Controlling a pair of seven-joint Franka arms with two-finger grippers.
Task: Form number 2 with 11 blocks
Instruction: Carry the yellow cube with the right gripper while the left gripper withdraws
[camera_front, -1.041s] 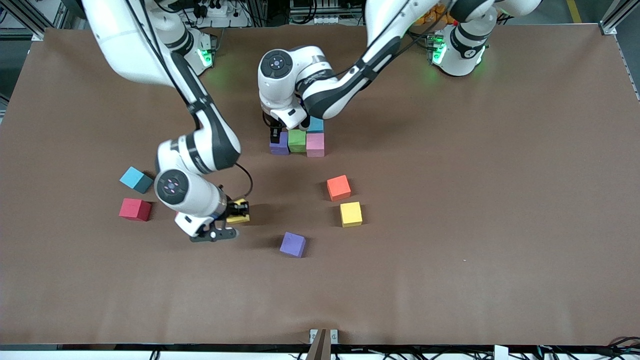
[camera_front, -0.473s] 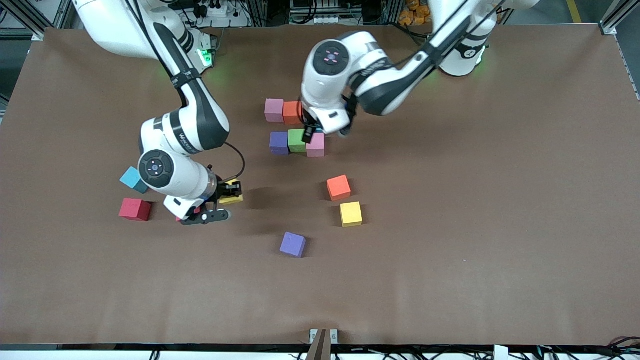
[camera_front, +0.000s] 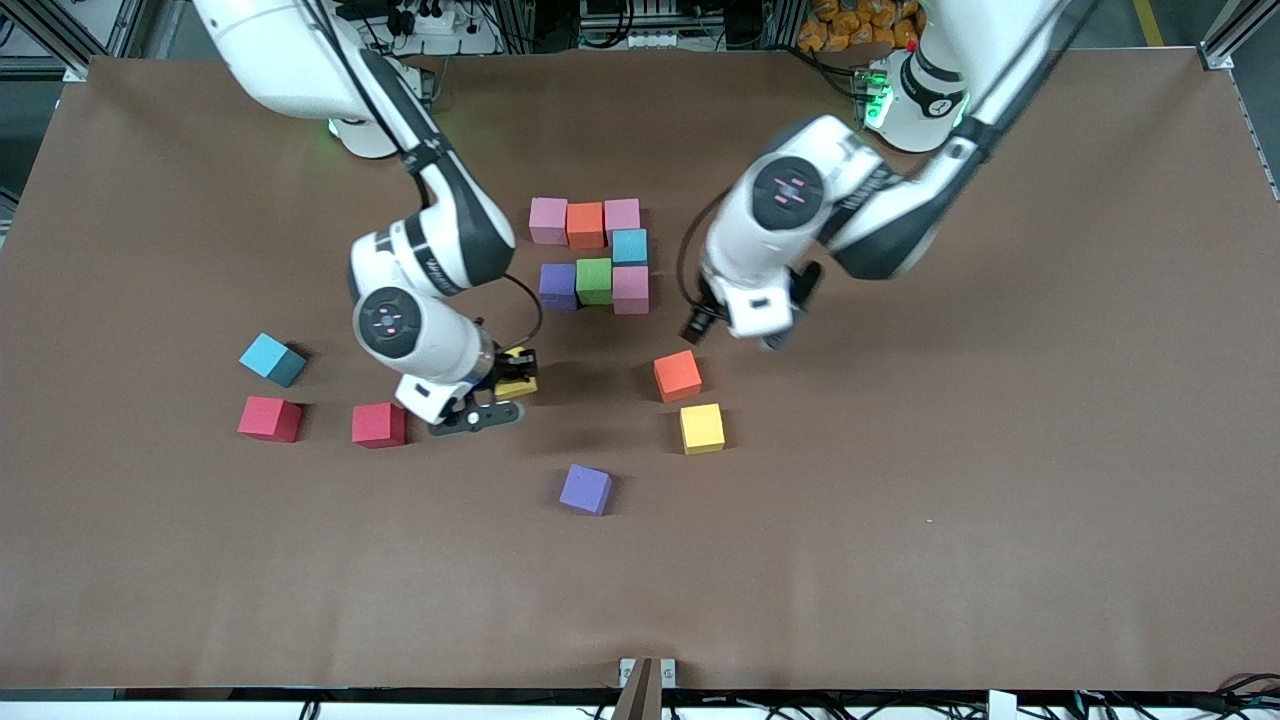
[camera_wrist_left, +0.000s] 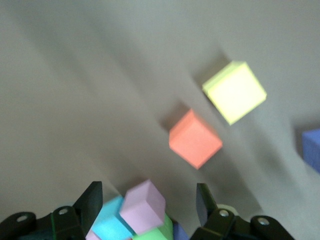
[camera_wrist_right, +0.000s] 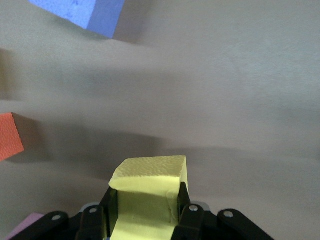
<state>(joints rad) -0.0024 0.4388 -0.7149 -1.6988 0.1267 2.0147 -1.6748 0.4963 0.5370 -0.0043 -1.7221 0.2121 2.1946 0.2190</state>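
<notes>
Seven blocks already lie joined in the number 2 (camera_front: 592, 252): a pink, orange, pink row farthest from the front camera, a blue block under its end toward the left arm, then a purple, green, pink row. Four more are needed.

One yellow block (camera_wrist_right: 150, 192) is clenched between the fingers of the right gripper (camera_front: 512, 375), which is in the air over bare table, between the digit and the loose purple block (camera_front: 585, 489). The fingers press on two opposite flat faces, and the top of the block stands above them. The foam looks light, matte and a little soft, so it should not slip, but a hard squeeze could dent it. A hold at the middle of two opposite sides seems best, so that the block is set down square against its neighbours.

The left gripper (camera_wrist_left: 150, 210) hangs over the table near the loose orange block (camera_front: 677, 375), jaws apart and holding nothing.

Other loose blocks lie on the table: a second yellow (camera_front: 702, 427) beside the orange, and two red (camera_front: 378, 424) and one blue (camera_front: 271, 358) toward the right arm's end.
</notes>
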